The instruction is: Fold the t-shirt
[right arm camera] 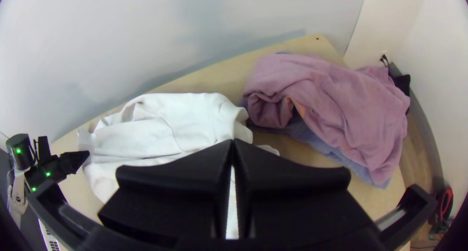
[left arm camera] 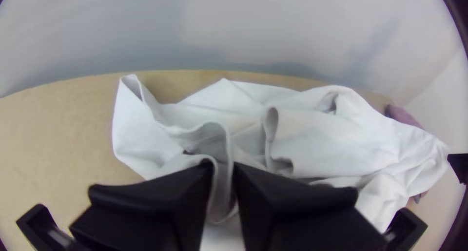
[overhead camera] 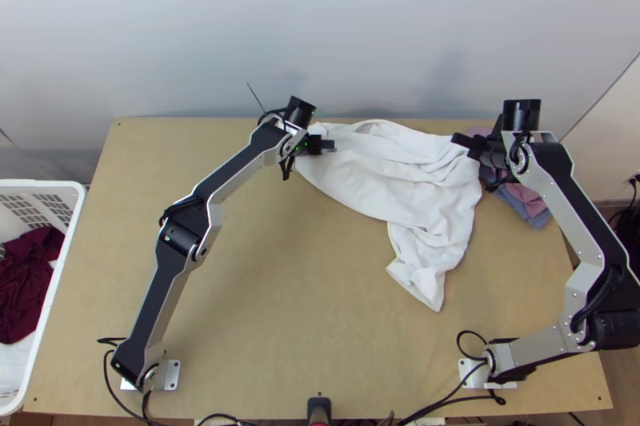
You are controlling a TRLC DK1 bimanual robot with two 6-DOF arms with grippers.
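Wide flat black fingers of my left gripper stand in front of the left wrist camera, closed on a fold of the white t-shirt, with the cloth pinched upright between their tips. I have that grip near the far edge of the light wooden table, left of its middle. My right gripper is toward the far right corner; its fingertips are together on the shirt's right end, where the cloth narrows and creases up to them.

Between my two grippers the t-shirt lies loosely bunched along the far edge, with folds running from one hold to the other. On the right, a crumpled tail of it reaches toward the near edge and ends well apart from my right arm's base.

Just beyond my right gripper, a mauve-pink cloth lies rumpled over a blue-grey cloth near the table's far right corner. Beside the table's left edge stands a white plastic basket with slotted walls, holding a dark red cloth and some white cloth.
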